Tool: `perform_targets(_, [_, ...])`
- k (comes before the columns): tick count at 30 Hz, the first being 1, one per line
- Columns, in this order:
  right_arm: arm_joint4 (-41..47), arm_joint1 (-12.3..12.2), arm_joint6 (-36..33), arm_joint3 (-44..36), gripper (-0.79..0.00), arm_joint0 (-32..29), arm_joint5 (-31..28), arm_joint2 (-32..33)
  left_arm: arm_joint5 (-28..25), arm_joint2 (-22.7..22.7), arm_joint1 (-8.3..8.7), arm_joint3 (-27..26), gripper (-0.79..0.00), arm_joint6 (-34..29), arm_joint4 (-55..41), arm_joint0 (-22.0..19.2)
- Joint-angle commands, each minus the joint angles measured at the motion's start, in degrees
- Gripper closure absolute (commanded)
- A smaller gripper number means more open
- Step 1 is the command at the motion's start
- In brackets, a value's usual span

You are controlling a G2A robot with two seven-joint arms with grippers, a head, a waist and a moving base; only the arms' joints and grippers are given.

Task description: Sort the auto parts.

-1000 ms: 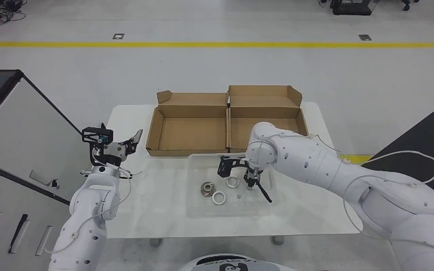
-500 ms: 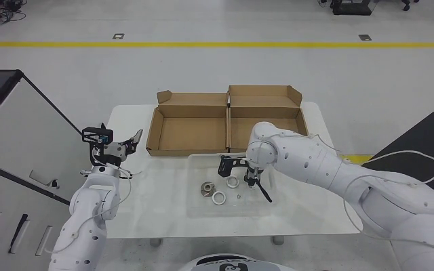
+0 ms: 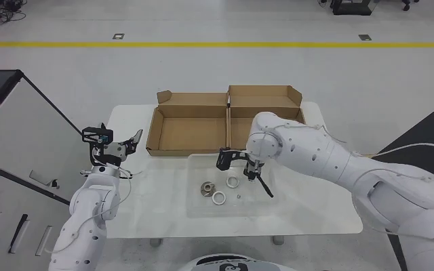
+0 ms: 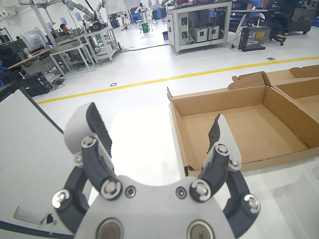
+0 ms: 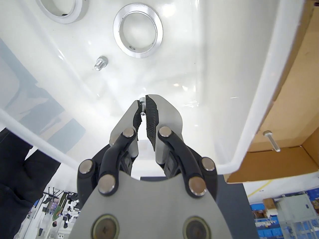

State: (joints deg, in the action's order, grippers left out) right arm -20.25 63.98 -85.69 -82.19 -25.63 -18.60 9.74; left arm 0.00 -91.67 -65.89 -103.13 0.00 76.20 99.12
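On the white table point(image 3: 135, 203), two cardboard boxes point(image 3: 186, 132) stand behind a plastic tray point(image 3: 196, 162). Left gripper point(image 4: 155, 115): wide open, empty, near the table's left edge. Right gripper point(image 5: 144, 105): above the tray, closed on a small bolt point(image 5: 142, 100) pinched at its fingertips. Step in hand, by judgement: transfer. The next move calls for clearing the tray wall toward the adjoining box, where a long bolt point(image 5: 271, 141) lies. Two rings point(image 5: 137, 33) and one loose bolt point(image 5: 101, 63) lie in the tray.

Two open cardboard boxes sit side by side at the white bench's point(image 3: 156, 203) 12 o'clock. The 9 o'clock box point(image 3: 186, 132) touches the 3 o'clock box point(image 3: 239, 129), which holds a long metal bolt point(image 5: 271, 141). A clear plastic tray point(image 3: 193, 206) lies at their 6 o'clock. In it, a flanged metal hub point(image 3: 206, 189) has a near metal ring point(image 5: 74, 14) at its 4 o'clock, a far metal ring point(image 5: 138, 52) at its 2 o'clock, and a short bolt point(image 5: 101, 63) beyond. Over the tray's 3 o'clock side, the right tool point(image 5: 143, 101) pinches a small threaded screw point(image 5: 142, 99).
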Motion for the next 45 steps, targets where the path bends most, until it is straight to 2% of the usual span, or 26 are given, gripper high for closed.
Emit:
perform_targets(1, [1.56,-0.9,-0.26,-1.63,0.0,1.01,0.25,0.0,0.0,0.0,0.0,0.0,-0.785,0.0,0.0,0.0])
perform_targets(8, [8.14,-4.94,0.75,-8.44,0.0,4.73,-0.74,0.46,0.0,0.0,0.0,0.0,-0.785,0.0,0.0,0.0])
perform_targets(15, [13.89,-8.77,7.14,-11.25,0.0,5.39,-7.13,3.54,0.0,0.0,0.0,0.0,-0.785,0.0,0.0,0.0])
perform_targets(21, [16.12,-10.16,13.24,-10.6,0.0,4.75,-13.23,4.12,0.0,0.0,0.0,0.0,-0.785,0.0,0.0,0.0])
perform_targets(33, [19.59,-10.96,28.78,-4.79,0.0,5.91,-28.78,2.41,0.0,0.0,0.0,0.0,-0.785,0.0,0.0,0.0])
perform_targets(41, [19.38,-13.33,39.28,0.8,0.0,8.31,-39.28,0.0,0.0,0.0,0.0,0.0,-0.785,0.0,0.0,0.0])
perform_targets(45, [22.0,-15.13,39.41,0.04,0.0,8.64,-39.4,0.76,0.0,0.0,0.0,0.0,-0.785,0.0,0.0,0.0])
